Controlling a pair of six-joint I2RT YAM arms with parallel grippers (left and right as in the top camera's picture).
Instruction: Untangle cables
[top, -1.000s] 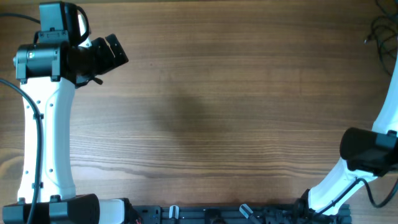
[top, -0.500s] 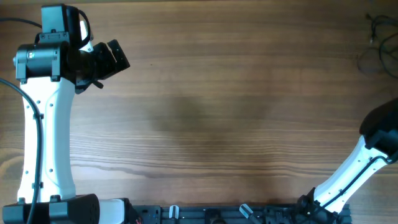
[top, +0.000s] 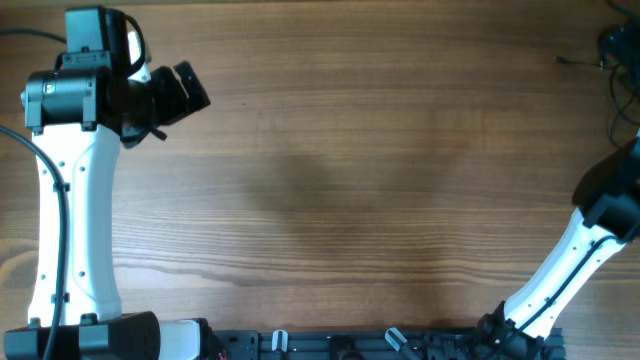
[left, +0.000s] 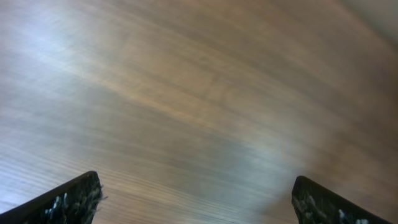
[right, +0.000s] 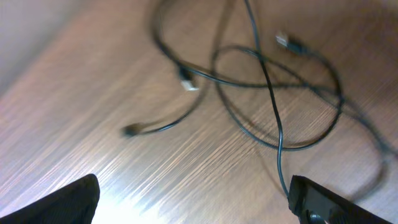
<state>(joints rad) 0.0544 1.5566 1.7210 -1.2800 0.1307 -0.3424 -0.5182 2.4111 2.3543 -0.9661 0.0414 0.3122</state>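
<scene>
Your right hand (right: 193, 202) gaped wide, the cables (right: 273, 93) just ahead of it on the desk (right: 155, 180). Your left hand (top: 185, 90), also wide, was far off.

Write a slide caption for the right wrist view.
Open right gripper poised above loosely tangled black cables on the wooden table.

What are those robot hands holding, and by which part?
Nothing. The left gripper is open above the table; the right gripper is open, the cables lying loose ahead of it.
</scene>
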